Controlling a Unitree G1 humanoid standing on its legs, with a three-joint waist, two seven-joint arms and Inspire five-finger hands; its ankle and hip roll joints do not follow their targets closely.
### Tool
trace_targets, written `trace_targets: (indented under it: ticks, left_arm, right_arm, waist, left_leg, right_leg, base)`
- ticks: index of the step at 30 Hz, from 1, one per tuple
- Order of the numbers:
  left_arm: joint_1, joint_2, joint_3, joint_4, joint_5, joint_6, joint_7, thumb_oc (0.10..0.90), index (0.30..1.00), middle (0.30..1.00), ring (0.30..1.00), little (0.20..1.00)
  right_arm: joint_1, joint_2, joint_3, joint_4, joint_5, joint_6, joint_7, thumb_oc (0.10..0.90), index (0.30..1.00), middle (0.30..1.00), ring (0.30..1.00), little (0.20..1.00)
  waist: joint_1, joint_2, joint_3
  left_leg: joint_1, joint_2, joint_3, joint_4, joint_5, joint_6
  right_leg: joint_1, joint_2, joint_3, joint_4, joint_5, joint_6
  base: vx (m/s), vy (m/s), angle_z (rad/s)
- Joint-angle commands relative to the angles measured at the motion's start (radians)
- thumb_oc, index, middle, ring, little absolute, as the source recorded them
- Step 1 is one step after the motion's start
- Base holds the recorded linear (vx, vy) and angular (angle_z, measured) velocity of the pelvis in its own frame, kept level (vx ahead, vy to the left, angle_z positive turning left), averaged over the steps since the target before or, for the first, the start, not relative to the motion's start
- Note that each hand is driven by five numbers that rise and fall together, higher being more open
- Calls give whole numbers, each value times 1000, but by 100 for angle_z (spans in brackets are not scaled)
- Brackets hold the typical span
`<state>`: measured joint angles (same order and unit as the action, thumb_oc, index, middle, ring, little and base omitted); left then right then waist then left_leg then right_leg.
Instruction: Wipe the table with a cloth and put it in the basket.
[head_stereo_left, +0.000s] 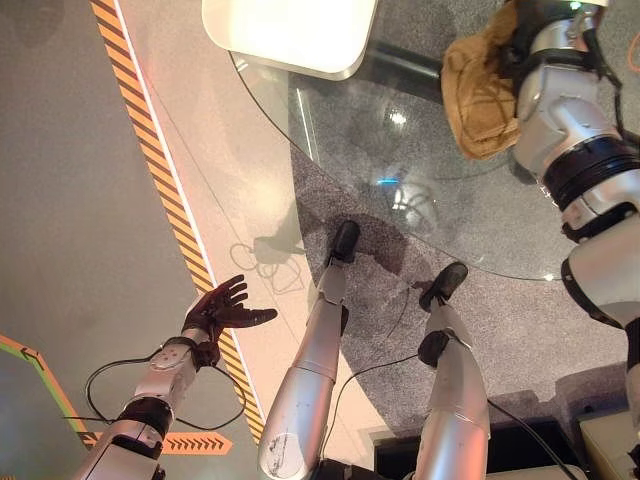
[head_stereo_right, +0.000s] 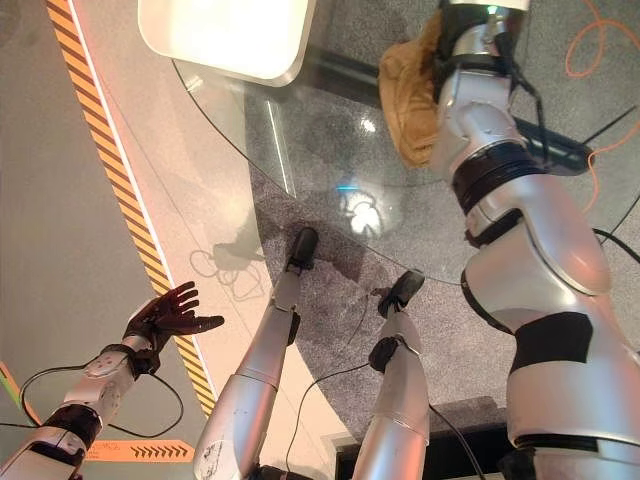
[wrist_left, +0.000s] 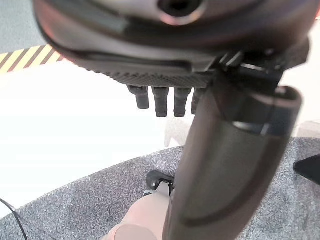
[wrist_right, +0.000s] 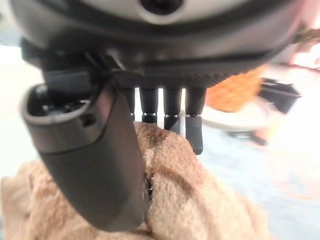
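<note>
Pinching tan cloth (wrist_right: 200, 210) between right hand (wrist_right: 115, 165) thumb and fingers (wrist_right: 194, 131)

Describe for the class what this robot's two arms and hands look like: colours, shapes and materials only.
Both arms are smooth silver-grey shells broken by black bands at the joints. The left hand is dark, with slim jointed fingers and a thumb. The right hand is dark too, with a ribbed strip across its palm edge, a row of stubby black fingers and a broad, smooth dark thumb cover.
</note>
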<state>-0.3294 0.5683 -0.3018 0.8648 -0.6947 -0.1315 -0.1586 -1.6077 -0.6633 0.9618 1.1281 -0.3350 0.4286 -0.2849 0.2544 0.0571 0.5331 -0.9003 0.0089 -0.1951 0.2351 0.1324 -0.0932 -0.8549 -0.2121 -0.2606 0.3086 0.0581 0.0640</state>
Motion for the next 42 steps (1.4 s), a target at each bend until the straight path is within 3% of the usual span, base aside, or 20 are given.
trace_targets:
  ticks: [1,17,20,28,42]
  left_arm:
    - [97,45,27,67,-35,5,-29,800,900,900,900,900]
    - [75,49,30,95,-41,8,-35,800,900,900,900,900]
    - [74,52,33,93,-36,12,-37,800,900,900,900,900]
    - [65,32,17,88,-34,5,-25,800,900,900,900,900]
    - [90,-12,13,39,10,-4,13,800,900,900,900,900]
  right_arm:
    - [-108,-224,65,90,-10,138,-84,100,300,300,300,200]
    - [-111,-242,45,101,39,145,-103,100,300,300,300,200]
    - [-103,-236,30,95,71,121,-121,100,300,300,300,200]
    - [-112,-164,50,8,36,21,-119,100,300,300,300,200]
    - [-88,-7,133,-300,-141,-50,28,100,300,300,300,200]
  waist:
    - [-11,11,-13]
    - [-24,0,-13]
    - [-24,0,-13]
    - [-13,7,-13]
    - [19,14,-13]
  left_leg:
    - [19,-20,89,28,-51,85]
    - [27,-11,97,17,-54,82]
    - [29,-11,97,16,-54,81]
    - [28,-17,93,17,-55,80]
    - [28,-26,85,17,-52,74]
  right_leg:
    - [34,20,-17,-9,1,21]
    - [45,25,-12,-24,0,21]
    - [49,26,-12,-26,0,22]
    - [50,23,-17,-27,-4,21]
    - [55,20,-31,-10,-30,13]
  base:
    - [0,0,0]
    - [-4,-1,-4]
    - [0,0,0]
    - [0,0,0]
    - [0,1,0]
